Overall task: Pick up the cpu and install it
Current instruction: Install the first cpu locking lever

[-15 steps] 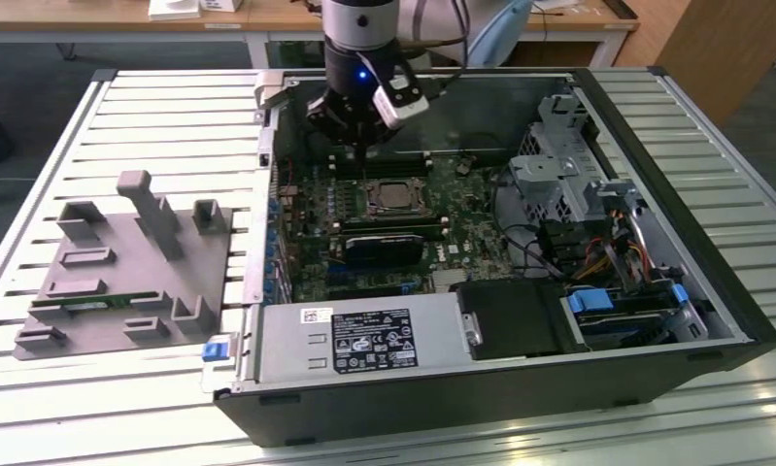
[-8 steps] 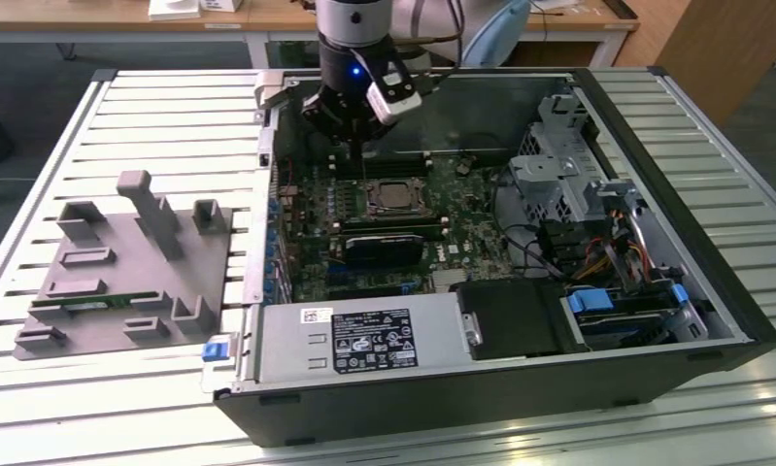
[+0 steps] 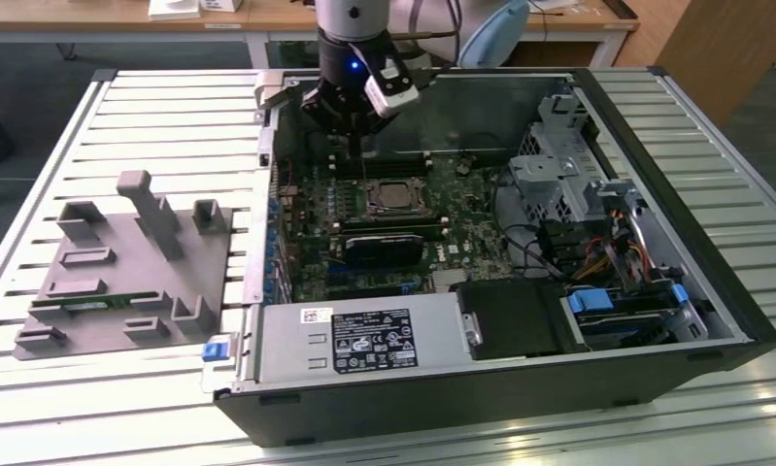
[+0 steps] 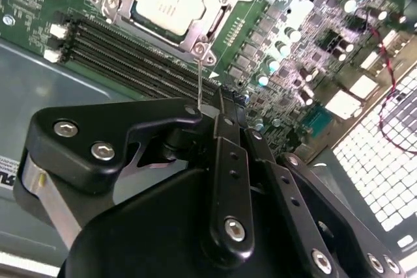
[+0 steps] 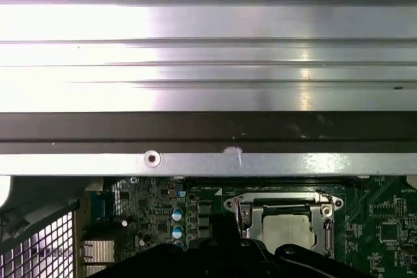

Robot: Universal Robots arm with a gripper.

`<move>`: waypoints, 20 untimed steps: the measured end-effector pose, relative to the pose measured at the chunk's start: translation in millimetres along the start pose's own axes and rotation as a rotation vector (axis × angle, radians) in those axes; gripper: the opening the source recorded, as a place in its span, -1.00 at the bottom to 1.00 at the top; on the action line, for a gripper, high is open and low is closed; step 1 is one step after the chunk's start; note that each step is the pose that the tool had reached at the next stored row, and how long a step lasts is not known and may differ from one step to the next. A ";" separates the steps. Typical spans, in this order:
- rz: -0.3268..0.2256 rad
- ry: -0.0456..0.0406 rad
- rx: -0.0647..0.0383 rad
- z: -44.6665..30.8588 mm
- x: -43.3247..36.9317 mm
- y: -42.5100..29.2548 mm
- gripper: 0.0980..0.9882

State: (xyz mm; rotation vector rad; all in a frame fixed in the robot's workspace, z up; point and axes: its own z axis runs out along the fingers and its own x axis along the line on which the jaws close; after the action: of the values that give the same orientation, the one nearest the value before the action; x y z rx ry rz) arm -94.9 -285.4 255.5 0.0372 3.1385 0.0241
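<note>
cpu [image 3: 390, 195] is sitting in the motherboard [image 3: 361, 228] socket (silver top visible in both wrist views); gripper [image 3: 346, 124] is hovering just beyond it toward the far side, fingers closed, gripping nothing.

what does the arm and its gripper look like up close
The arm is a grey cylinder with a blue light, carrying a white box-shaped unit at the wrist. The gripper is matte black, built of angular linkage plates joined by silver hex-head screws, with a bare metal flat bar at one side.
</note>
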 end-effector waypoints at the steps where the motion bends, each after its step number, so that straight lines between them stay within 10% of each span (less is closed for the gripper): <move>1: 0.000 0.0000 0.000 0.2 -0.2 0.7 -0.98; 16: 0.000 0.0034 -0.001 2.9 -33.6 2.3 -0.98; 20: 0.000 0.0043 -0.040 3.9 -33.6 1.1 -0.98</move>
State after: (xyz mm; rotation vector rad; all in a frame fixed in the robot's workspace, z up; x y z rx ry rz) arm -61.2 -285.1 251.7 0.0372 3.1413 0.0864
